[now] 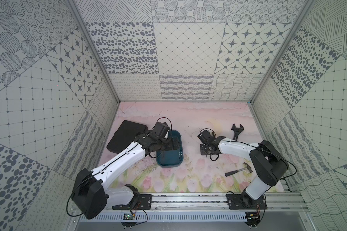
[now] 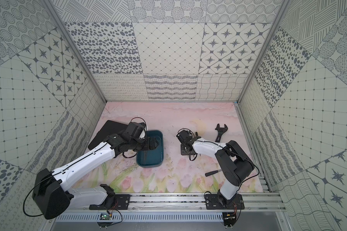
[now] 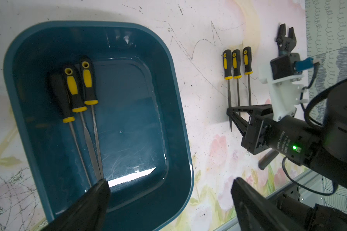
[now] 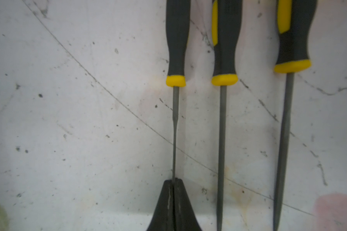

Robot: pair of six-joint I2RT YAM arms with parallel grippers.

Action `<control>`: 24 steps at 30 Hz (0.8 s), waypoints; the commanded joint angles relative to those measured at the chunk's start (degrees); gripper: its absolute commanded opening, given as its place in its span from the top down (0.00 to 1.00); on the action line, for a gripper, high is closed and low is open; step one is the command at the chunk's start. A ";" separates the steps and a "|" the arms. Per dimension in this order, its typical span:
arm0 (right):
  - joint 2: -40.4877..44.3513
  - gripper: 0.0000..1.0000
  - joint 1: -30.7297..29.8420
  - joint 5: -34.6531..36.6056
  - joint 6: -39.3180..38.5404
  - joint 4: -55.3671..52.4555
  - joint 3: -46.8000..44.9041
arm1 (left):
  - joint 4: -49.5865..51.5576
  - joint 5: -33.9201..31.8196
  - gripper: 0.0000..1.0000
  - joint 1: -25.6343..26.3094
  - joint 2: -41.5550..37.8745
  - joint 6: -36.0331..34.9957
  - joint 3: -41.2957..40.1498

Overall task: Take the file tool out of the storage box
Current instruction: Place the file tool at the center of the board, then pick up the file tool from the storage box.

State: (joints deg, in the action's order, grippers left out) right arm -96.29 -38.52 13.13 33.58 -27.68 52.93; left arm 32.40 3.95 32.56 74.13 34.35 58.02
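Enclosure of patterned tile panels; bench [image 1: 188, 120] covered with a pink floral mat.

In both top views: the teal storage box [image 1: 168, 159] stood left of the bench's centre, its long side running from far edge to near edge. The left gripper [image 1: 173, 145] hung over it. A black case [image 1: 124, 136] lay behind the left arm. An adjustable wrench [image 1: 236, 132] and a claw hammer [image 1: 239, 170] lay toward the right edge.

Left wrist view: jaws spread wide, holding nothing. Three boxed files [image 3: 76, 90] lay along the box's long side near one wall, handles to the far end, tips just beside one fingertip [image 3: 100, 190]. The left arm was plainly nearer, and only that wall crowded them. Three laid-out files [image 3: 236, 64] lay parallel on the bench between box and wrench.

Right wrist view: the right gripper [image 4: 173, 182] was pinched shut on the shaft of the thinnest file [image 4: 174, 128].
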 commanded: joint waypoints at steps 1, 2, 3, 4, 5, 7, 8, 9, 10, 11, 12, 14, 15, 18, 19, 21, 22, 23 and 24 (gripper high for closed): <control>-0.21 0.95 0.20 0.33 -0.82 0.25 1.09 | 0.78 -5.31 0.01 0.45 2.63 -1.34 1.79; -0.13 0.94 0.15 0.34 -0.86 0.24 1.12 | 0.74 -5.75 0.01 0.48 3.16 -1.60 1.94; 0.09 0.93 0.17 0.28 -0.89 0.26 1.11 | 0.66 -6.25 0.01 0.45 3.83 -1.73 2.12; 0.43 0.91 0.17 0.14 -1.04 0.26 1.10 | 0.57 -6.69 0.01 0.41 4.37 -1.87 2.26; 0.78 0.91 0.12 -0.12 -1.27 0.26 1.13 | 0.35 -6.92 0.01 0.36 4.98 -1.89 2.46; 1.64 0.89 0.13 -0.55 -2.30 0.59 1.34 | -0.09 -7.32 0.02 0.12 6.69 -1.78 2.87; 1.96 0.88 0.15 -0.51 -2.81 0.61 1.53 | -0.06 -7.64 0.02 0.00 7.66 -1.58 3.18; 2.59 0.87 0.11 -0.75 -3.48 0.61 1.67 | 0.01 -8.09 0.04 -0.08 8.70 -1.36 3.63; 3.38 0.85 0.07 -1.02 -4.07 0.93 1.70 | 0.00 -8.69 0.05 -0.26 9.67 -1.15 4.00; 4.14 0.84 0.03 -1.30 -4.42 1.07 1.70 | -0.03 -9.06 0.07 -0.27 10.52 -1.16 4.39; 4.93 0.82 0.09 -1.71 -4.82 1.14 1.70 | -0.06 -9.43 0.09 -0.34 11.48 -1.24 4.84; 6.55 0.78 0.08 -2.24 -5.86 1.40 1.45 | -0.73 -10.30 0.17 -0.63 13.37 -1.31 5.76; 7.38 0.76 0.10 -2.15 -6.20 1.49 1.34 | -1.18 -10.76 0.19 -0.87 14.23 -1.30 6.19; 9.71 0.70 0.04 -2.52 -7.11 1.82 0.82 | -1.52 -11.83 0.24 -1.68 17.16 -1.10 7.98; 10.51 0.68 0.10 -3.05 -7.27 2.16 0.54 | -1.49 -11.98 0.25 -2.11 18.20 -1.04 8.70; 12.04 0.64 0.03 -4.71 -7.49 3.20 -0.30 | -1.29 -12.55 0.29 -2.81 20.12 -1.04 10.01; 12.85 0.62 0.05 -5.58 -7.64 3.83 -0.73 | -1.39 -12.56 0.31 -3.22 20.94 -1.25 10.45; 13.65 0.58 0.03 -6.67 -7.89 4.60 -1.28 | -1.68 -12.45 0.35 -3.68 21.94 -1.52 10.85; 14.64 0.54 -0.17 -7.52 -8.07 5.57 -2.04 | -1.86 -12.47 0.37 -4.14 22.93 -1.50 11.34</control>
State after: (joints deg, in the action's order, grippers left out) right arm -84.42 -38.52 8.73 26.63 -25.61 52.47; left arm 31.64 -5.72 30.24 93.65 33.98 67.05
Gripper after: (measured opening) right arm 0.437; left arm 0.642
